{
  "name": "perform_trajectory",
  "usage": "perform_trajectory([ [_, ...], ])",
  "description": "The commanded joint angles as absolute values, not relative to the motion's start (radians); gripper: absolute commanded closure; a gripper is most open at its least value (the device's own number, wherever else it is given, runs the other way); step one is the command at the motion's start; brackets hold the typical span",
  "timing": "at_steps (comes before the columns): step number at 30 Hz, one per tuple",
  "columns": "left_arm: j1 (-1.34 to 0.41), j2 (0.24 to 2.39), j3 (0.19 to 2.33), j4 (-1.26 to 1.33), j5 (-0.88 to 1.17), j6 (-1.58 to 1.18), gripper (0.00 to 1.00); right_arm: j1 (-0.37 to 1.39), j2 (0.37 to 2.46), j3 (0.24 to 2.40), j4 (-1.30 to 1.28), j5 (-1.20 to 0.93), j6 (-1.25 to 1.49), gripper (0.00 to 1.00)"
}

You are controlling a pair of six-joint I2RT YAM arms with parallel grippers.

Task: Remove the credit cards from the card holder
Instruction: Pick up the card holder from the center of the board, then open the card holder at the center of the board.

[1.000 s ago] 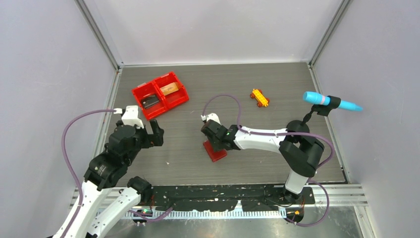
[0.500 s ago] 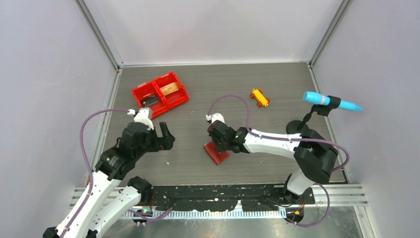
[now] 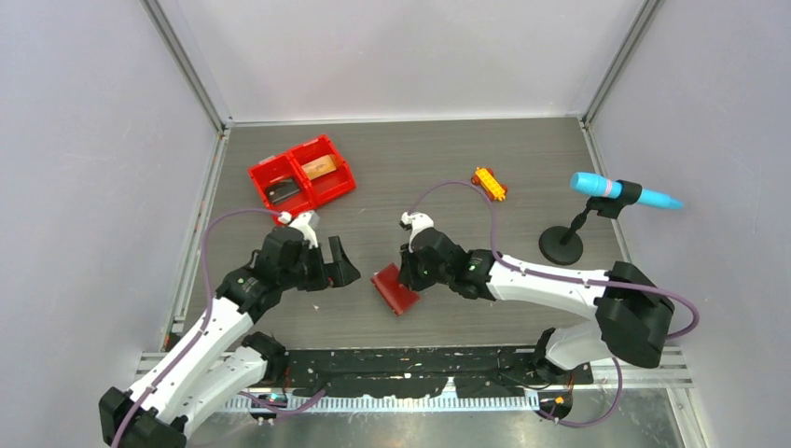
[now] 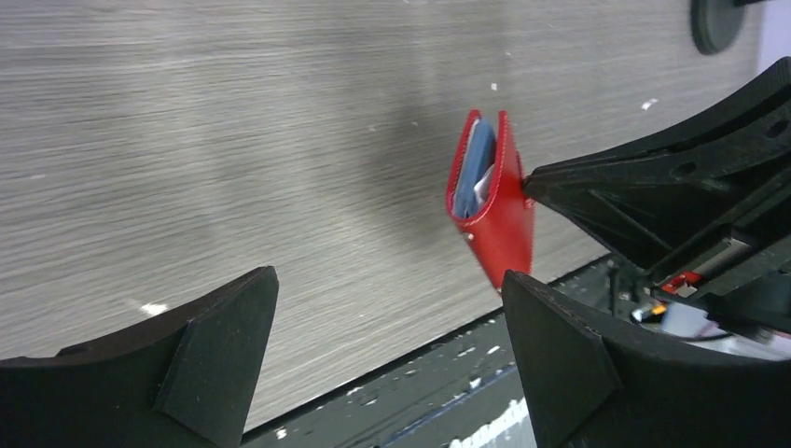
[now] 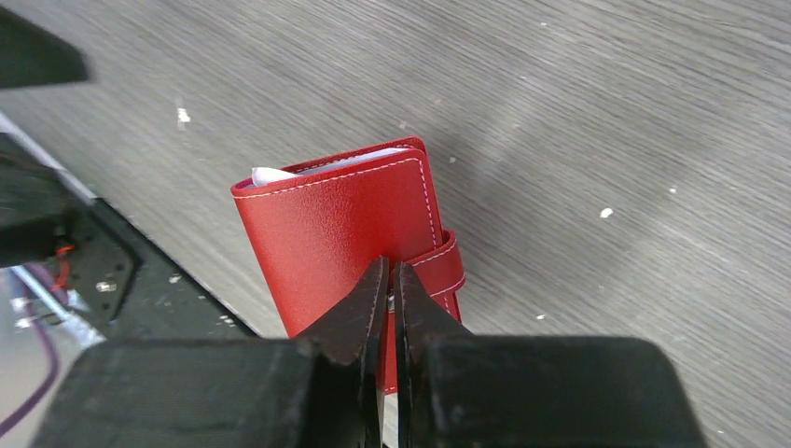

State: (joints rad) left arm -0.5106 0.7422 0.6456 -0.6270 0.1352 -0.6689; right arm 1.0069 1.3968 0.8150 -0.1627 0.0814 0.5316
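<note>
grey table (image 3: pixel 420 159); right end effector (image 5: pixel 391 280) pinching card holder (image 5: pixel 345 233).

red card holder (image 3: pixel 395 289), lifted, slightly agape

Lab test cell — white-walled, aluminium-framed table (image 3: pixel 448 149)

Each arm consists of white tubular links joined by black joint housings. A mauve cable loops from each wrist back to the lower arm. The left gripper (image 3: pixel 328 264) and right gripper (image 3: pixel 408 272) have matte black, wedge-shaped fingers (image 4: pixel 558 347). A small white block sits on each wrist.
</note>
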Motion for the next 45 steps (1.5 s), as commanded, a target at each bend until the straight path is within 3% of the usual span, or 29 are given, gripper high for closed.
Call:
perform_trajectory([
  [1,-0.514,0.780,0.596,-0.376,0.309,-0.756,0.07,1.011,1.319,0.791,-0.035,0.021,0.603,0.95],
  [8,-0.515,0.896,0.555,-0.219,0.419,-0.813,0.08,1.011,1.234,0.750,-0.005,0.015,0.642,0.95],
  [14,-0.516,0.972,0.549,-0.122,0.525,-0.859,0.17,1.011,1.185,0.726,-0.005,0.014,0.647,0.95],
  [18,-0.517,1.004,0.545,-0.087,0.562,-0.877,0.34,1.010,1.168,0.714,-0.005,0.020,0.651,0.95],
  [26,-0.517,1.057,0.556,-0.071,0.592,-0.858,1.00,0.974,1.128,0.665,-0.005,0.020,0.629,0.95],
  [35,-0.517,1.157,0.590,-0.130,0.647,-0.754,1.00,0.812,1.098,0.565,-0.005,-0.126,0.549,0.95],
  [41,-0.517,1.215,0.638,-0.217,0.599,-0.681,1.00,0.794,1.110,0.547,-0.005,-0.146,0.529,0.95],
  [45,-0.517,1.210,0.695,-0.332,0.474,-0.628,0.83,0.787,1.090,0.552,-0.010,-0.169,0.540,0.95],
])
